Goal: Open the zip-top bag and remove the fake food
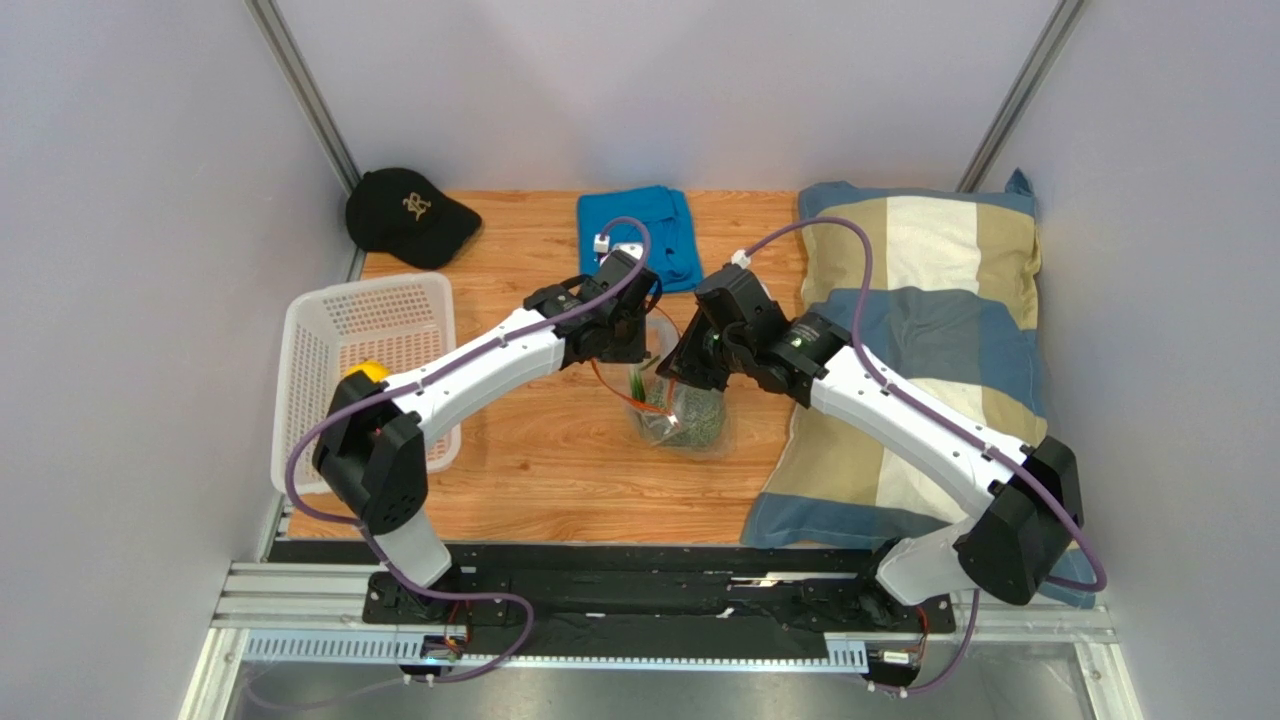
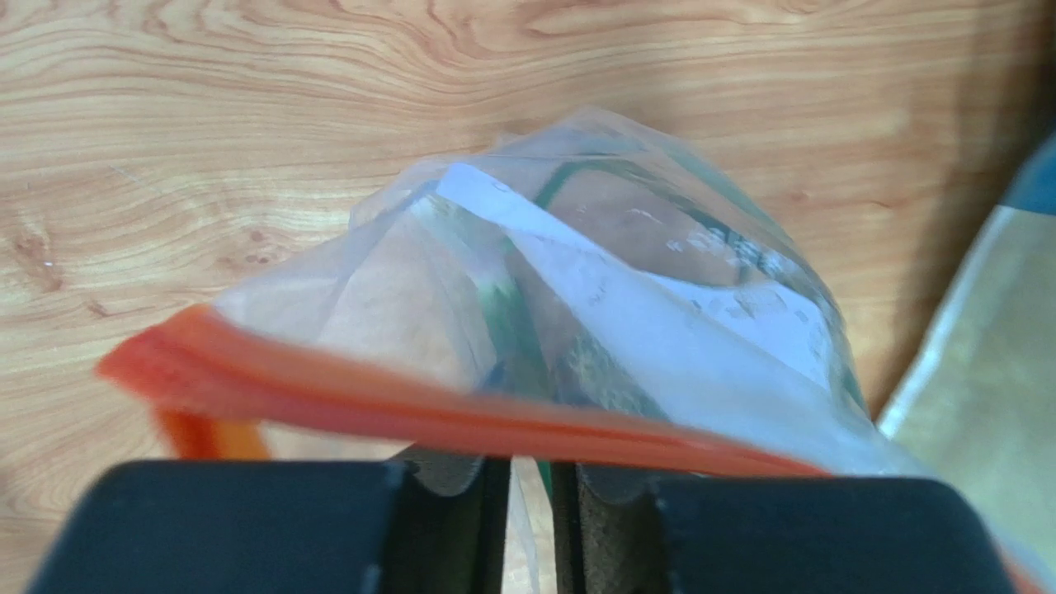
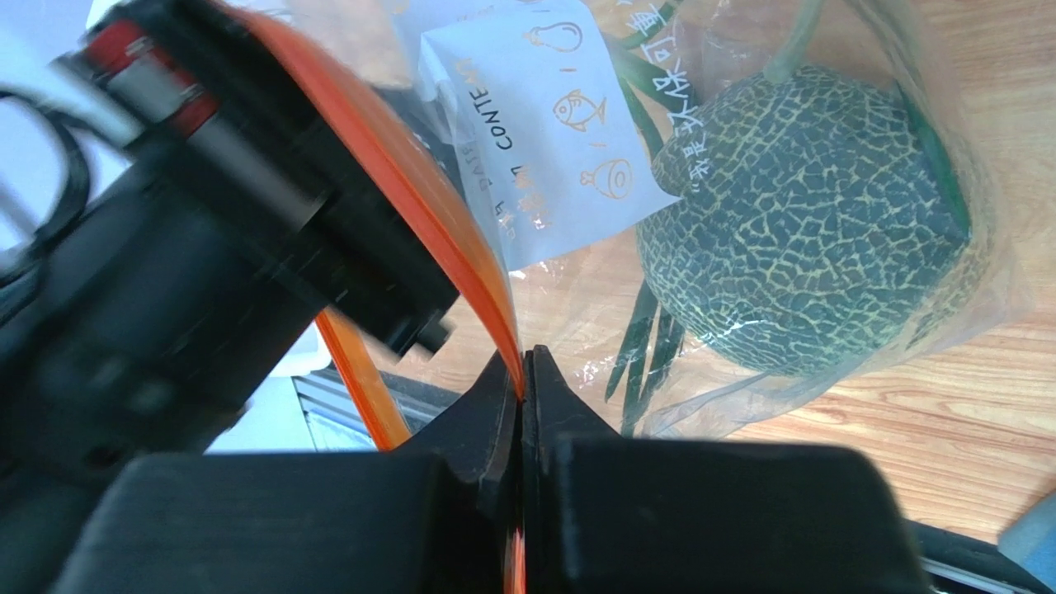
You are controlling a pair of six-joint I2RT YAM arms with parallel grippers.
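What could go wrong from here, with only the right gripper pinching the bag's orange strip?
1. The right gripper alone pinches the bag, by only a thin edge at the orange zip strip, so the zip-top bag may slip free if it pulls away.
2. The netted green ball sits low in the bag; its weight could drag the plastic out of a pinch.
3. Its long green stems might snag on the plastic during removal.

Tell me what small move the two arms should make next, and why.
Only the right gripper pinches the zip-top bag by its orange strip, with the netted green ball inside; probably pinch the strip with the left gripper too, then draw them gently apart to widen the mouth.
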